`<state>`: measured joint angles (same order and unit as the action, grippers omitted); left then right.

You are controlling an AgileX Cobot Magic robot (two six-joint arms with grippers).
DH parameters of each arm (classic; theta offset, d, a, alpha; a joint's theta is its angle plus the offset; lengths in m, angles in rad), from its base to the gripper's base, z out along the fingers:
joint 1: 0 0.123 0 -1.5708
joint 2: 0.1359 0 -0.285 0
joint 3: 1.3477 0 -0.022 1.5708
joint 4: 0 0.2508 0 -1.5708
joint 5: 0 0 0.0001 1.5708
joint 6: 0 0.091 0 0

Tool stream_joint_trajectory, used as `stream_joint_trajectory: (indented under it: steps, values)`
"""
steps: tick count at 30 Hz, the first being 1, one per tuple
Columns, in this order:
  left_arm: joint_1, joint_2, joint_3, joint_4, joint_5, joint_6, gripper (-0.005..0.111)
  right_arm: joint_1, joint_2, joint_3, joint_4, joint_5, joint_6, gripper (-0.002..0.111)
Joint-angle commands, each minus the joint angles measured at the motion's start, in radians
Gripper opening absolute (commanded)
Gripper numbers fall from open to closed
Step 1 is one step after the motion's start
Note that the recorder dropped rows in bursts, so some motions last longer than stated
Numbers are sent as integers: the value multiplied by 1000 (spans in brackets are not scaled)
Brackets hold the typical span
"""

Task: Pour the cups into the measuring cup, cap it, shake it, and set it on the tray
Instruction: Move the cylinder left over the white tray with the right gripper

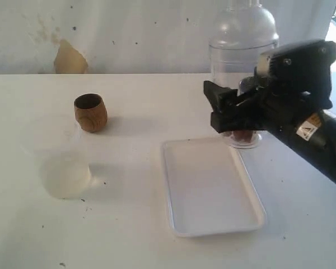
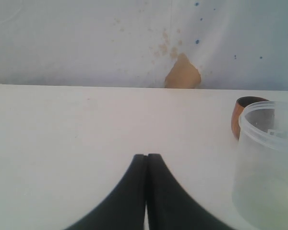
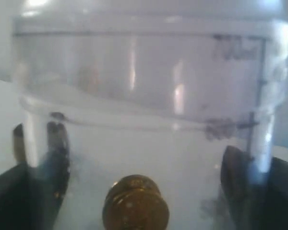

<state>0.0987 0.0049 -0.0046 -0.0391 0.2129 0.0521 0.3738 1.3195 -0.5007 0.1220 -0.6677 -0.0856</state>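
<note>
The measuring cup (image 1: 235, 61) is up in the air above the table, with the clear dome cap (image 1: 243, 25) on top. Brown contents (image 1: 245, 136) lie at its bottom. My right gripper (image 1: 228, 111) holds it low down, one finger on each side. In the right wrist view the clear wall (image 3: 144, 96) fills the frame, both fingers (image 3: 247, 175) press its sides, and a brown lump (image 3: 136, 203) sits inside. The wooden cup (image 1: 91, 112) stands upright at the left. My left gripper (image 2: 146, 158) is shut on nothing, well above bare table. The steel tumbler is out of view.
A frosted translucent plastic cup (image 1: 61, 165) stands in front of the wooden cup; in the left wrist view this frosted cup (image 2: 269, 163) is close beside my fingers, with the wooden cup (image 2: 245, 112) behind it. A stained white wall (image 1: 129, 33) backs the table.
</note>
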Motion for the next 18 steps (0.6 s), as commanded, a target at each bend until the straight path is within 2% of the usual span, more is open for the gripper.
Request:
stream_joint_trajectory:
  steps: [1,5,11,18]
  values:
    - [-1,-5,5,3,-9,-3,0,-69,24,48,202,-144,-95,0]
    - [-1,-5,5,3,-9,-3,0,-107,94,79,175,-169,-113,0]
    - [-1,-5,5,3,-9,-3,0,-112,236,94,174,-329,-121,0]
    - [-1,-5,5,3,-9,-3,0,-174,404,94,202,-440,-57,0]
